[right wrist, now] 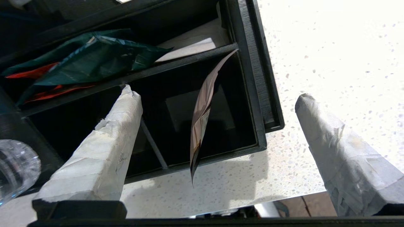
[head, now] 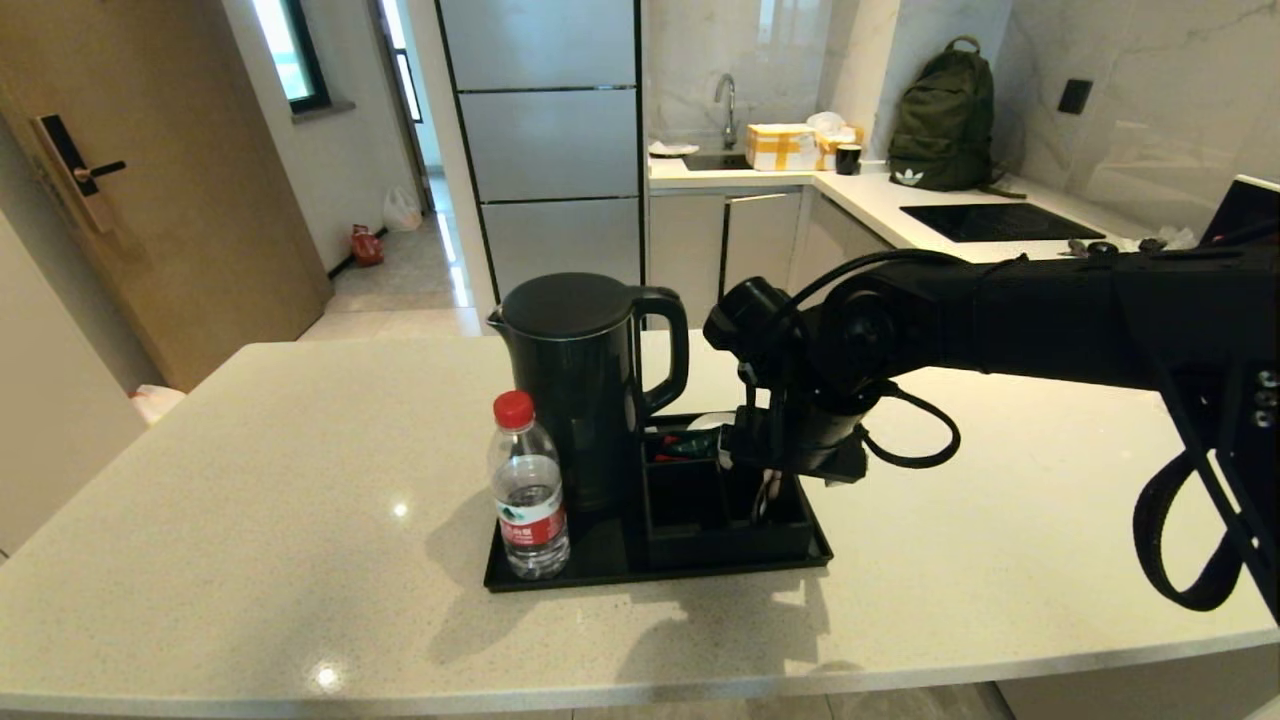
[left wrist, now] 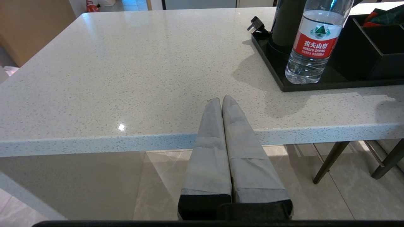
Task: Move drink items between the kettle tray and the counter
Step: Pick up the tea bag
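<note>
Right gripper (right wrist: 214,97): it is hanging over the right side of the box, with its two taped fingers (right wrist: 104,148) spread wide apart and holding nothing.
Sachet (right wrist: 202,116): it is standing on its edge in the near right compartment of the box, leaning against the divider, between the open fingers and touching neither of them.
Box (head: 725,505): it is sitting on the right part of the tray; the green packet (right wrist: 91,56) and the red packet (right wrist: 34,72) are lying in a far compartment.
Bottle (head: 527,490): it is standing upright on the near left corner of the tray, just in front of the kettle (head: 585,385), with its red cap on.
Tray (head: 600,560): it is resting on the counter (head: 250,480), near the middle.
Left gripper (left wrist: 221,101): it is waiting low by the near edge of the counter, well apart from the tray, with its taped fingers pressed together and nothing between them.
</note>
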Robot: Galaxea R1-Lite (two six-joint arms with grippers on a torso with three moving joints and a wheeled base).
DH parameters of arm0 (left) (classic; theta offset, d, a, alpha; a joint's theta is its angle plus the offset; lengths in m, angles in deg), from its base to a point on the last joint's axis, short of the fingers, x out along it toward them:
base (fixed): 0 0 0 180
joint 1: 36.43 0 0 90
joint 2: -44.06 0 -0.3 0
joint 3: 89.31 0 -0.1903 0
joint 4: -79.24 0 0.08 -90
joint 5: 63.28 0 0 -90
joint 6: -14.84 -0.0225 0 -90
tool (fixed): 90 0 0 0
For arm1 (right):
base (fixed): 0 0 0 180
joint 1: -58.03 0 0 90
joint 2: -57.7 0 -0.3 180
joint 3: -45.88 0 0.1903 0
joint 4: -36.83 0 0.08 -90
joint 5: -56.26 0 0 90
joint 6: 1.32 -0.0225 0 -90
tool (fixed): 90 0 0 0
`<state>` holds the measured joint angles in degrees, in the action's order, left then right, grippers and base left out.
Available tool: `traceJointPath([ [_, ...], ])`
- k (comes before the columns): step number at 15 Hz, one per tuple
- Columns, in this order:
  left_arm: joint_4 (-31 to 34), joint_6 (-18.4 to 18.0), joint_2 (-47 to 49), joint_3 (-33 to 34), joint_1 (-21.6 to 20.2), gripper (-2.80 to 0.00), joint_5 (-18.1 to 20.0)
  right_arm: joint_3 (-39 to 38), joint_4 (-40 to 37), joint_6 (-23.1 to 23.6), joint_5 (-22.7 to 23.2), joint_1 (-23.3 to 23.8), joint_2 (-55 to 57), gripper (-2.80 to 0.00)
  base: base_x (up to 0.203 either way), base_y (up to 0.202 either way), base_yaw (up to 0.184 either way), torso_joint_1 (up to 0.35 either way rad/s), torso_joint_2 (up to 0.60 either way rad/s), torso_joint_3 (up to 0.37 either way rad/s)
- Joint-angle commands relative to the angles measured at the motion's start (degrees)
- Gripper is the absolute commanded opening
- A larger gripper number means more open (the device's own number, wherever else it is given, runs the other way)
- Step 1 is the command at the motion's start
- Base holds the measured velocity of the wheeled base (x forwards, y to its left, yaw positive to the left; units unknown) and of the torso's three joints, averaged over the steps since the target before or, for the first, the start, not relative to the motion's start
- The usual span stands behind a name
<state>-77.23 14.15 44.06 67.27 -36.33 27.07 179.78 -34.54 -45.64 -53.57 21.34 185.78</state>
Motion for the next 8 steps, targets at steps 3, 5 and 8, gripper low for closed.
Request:
traceJointPath([
  [3, 0.02, -0.02, 0.00, 0.02, -0.01, -2.80, 0.00, 0.02, -0.51, -0.42, -0.45, -0.31, 0.25, 0.00, 0.000, 0.000, 0.000, 0.000, 0.00, 0.000],
  [5, 0.02, -0.02, 0.00, -0.04, -0.01, -2.80, 0.00, -0.05, -0.62, -0.48, -0.24, -0.22, 0.59, -2.80, 0.000, 0.000, 0.000, 0.000, 0.00, 0.000],
  [8, 0.02, -0.02, 0.00, -0.04, -0.01, -2.80, 0.00, -0.05, -0.33, -0.60, -0.38, -0.22, 0.76, -2.80, 0.000, 0.000, 0.000, 0.000, 0.00, 0.000],
])
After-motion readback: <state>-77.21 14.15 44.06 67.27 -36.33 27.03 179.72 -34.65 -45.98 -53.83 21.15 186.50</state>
